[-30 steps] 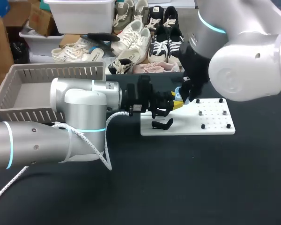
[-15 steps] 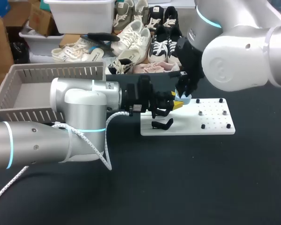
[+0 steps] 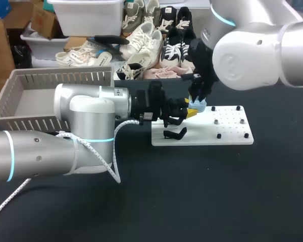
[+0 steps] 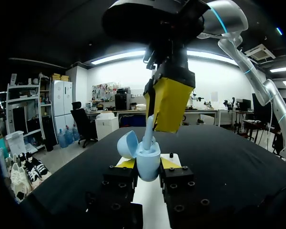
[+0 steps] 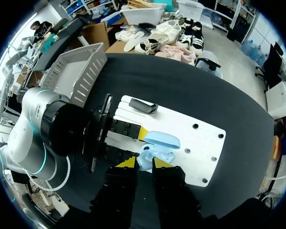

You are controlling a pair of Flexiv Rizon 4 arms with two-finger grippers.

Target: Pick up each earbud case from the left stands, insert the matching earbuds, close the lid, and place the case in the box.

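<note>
Swung leftward since a second ago, right gripper [image 4: 168, 109] pinches an earbud [image 4: 148, 134] into the open case [image 4: 148, 162], itself clamped in left gripper [image 3: 184, 113] above the white board's [image 3: 232, 130] left half on the desk [image 3: 192, 196]; slight misalignment could jam or drop the earbud.

Earbud case [image 4: 148, 162] lt blue — board [image 3: 232, 133] white, basket [image 3: 35, 80] grey.

Right gripper [image 3: 196, 100] has moved its earbud [image 4: 148, 134] over the earbud case [image 4: 148, 163]
</note>
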